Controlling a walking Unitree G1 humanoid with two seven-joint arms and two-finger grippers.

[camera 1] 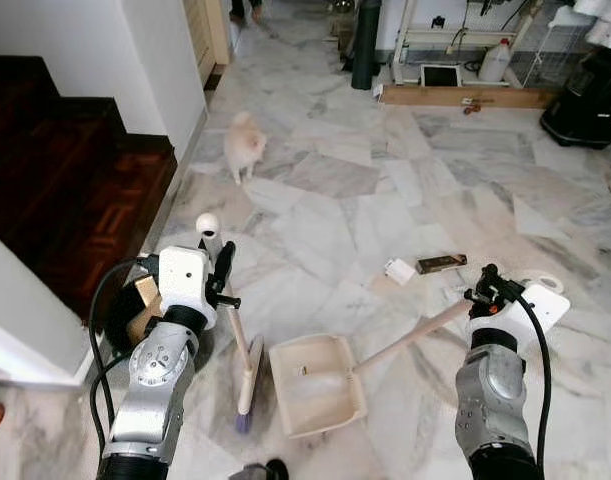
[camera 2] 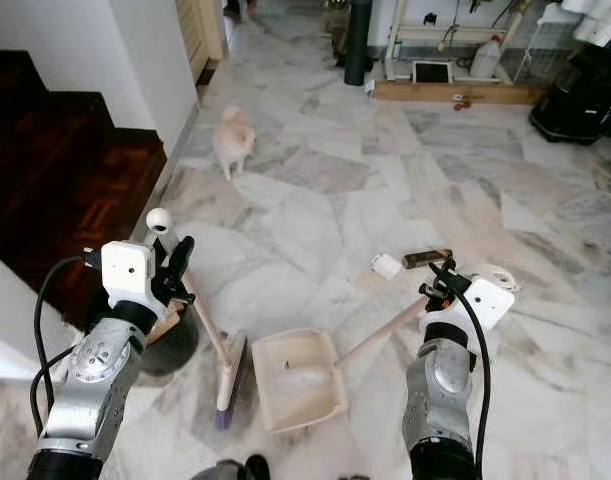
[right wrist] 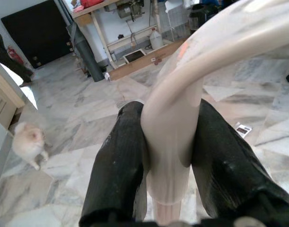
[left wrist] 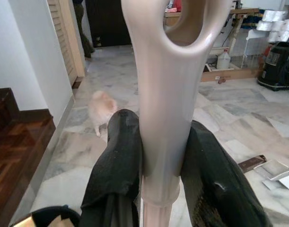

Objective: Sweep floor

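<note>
My left gripper (camera 1: 220, 268) is shut on the cream broom handle (left wrist: 165, 109), and both black fingers (left wrist: 118, 156) press its sides. The broom's head (camera 1: 248, 385) rests on the marble floor just left of the cream dustpan (camera 1: 315, 383). My right gripper (camera 1: 488, 282) is shut on the dustpan's long handle (right wrist: 170, 123), which slants down to the pan lying flat on the floor. Ahead of the pan lie a white scrap (camera 1: 399, 271) and a dark brown packet (camera 1: 441, 263).
A small cream dog (camera 1: 244, 143) stands on the floor ahead. Dark wooden stairs (camera 1: 65, 190) rise on the left beside a white wall. A black bin (camera 1: 125, 320) holding cardboard sits by my left arm. A wooden pallet, a shelf rack and a black pipe stand at the far wall.
</note>
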